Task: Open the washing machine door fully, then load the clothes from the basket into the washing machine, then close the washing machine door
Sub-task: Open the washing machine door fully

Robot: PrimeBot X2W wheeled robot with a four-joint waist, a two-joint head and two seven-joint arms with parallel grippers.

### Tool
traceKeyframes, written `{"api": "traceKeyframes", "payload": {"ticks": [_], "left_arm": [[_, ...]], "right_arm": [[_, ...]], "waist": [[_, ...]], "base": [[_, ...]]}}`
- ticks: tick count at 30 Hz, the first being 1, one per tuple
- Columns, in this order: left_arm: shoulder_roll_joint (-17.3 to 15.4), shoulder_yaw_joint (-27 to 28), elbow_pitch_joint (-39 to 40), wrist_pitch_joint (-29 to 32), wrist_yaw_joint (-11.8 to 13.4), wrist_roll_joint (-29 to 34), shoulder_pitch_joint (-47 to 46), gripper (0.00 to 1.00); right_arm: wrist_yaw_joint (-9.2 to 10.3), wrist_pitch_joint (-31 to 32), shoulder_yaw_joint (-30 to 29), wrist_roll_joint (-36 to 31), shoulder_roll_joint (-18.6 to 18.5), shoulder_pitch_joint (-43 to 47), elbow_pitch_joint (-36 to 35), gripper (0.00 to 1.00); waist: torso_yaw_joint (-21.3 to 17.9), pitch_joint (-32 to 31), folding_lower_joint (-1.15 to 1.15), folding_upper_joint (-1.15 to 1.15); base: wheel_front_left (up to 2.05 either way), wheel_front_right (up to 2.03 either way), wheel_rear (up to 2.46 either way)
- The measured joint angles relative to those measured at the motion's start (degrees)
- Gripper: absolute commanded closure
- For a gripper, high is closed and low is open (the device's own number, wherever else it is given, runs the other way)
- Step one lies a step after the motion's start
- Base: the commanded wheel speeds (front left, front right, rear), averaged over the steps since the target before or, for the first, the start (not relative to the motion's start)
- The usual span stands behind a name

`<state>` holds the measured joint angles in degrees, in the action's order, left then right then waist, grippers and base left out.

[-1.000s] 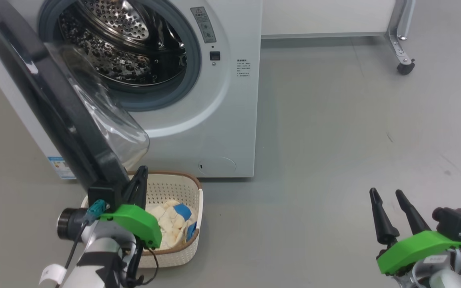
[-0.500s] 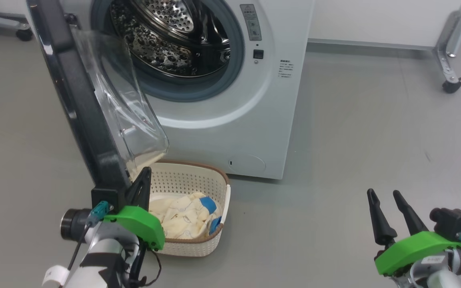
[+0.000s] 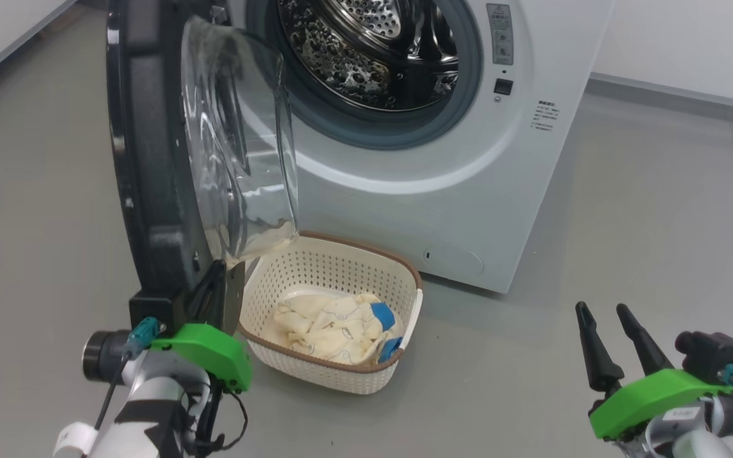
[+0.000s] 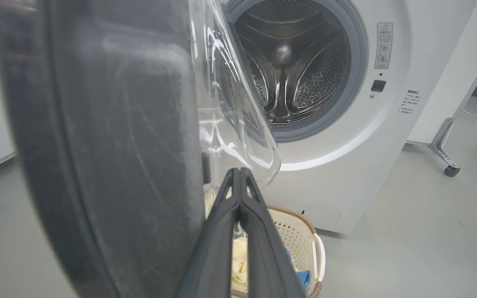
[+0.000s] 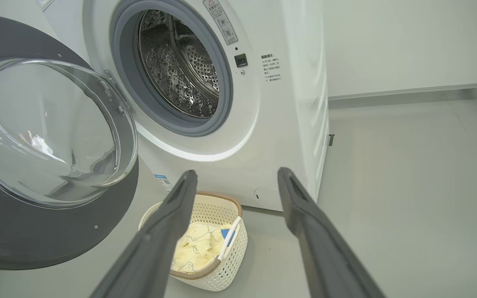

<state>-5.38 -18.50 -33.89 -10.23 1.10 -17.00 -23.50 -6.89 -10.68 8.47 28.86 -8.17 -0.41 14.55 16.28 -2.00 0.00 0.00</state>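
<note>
Grey floor; basket corner behind door

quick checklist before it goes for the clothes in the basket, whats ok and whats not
1. washing machine door stands clear of the drum mouth: ok.
2. drum free of anything inside: ok, as far as it can be seen.
3. right gripper open and empty: ok.
4. left gripper off the door: cannot tell; it is shut, close by the door's lower rim.
5. clothes lie uncovered in the basket: ok.
6. door's glass bowl clear of the basket's corner: cannot tell.
</note>
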Motion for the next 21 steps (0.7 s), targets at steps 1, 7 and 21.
{"api": "traceKeyframes", "payload": {"ticks": [1,7,21], "left_arm": [[-0.1,0.1,0.2,0.0,0.1,-0.2,0.0,1.0],[-0.7,1.3,1.3,0.0,1.2,-1.3,0.0,1.0],[-3.8,7.3,4.0,-1.5,3.6,-4.5,-0.6,1.0]], "right_arm": [[0.0,0.0,0.1,0.0,0.0,0.0,0.0,0.0],[0.0,0.0,0.3,0.1,0.0,-0.1,0.0,0.0],[0.0,1.2,1.2,-0.2,-1.7,-4.4,-2.4,0.0]], "waist": [[0.5,0.1,0.0,0.0],[3.1,1.2,0.0,0.0],[5.4,8.4,0.0,0.0]], "base": [[0.0,0.0,0.0],[0.0,0.0,0.0],[0.0,0.0,0.0]]}}
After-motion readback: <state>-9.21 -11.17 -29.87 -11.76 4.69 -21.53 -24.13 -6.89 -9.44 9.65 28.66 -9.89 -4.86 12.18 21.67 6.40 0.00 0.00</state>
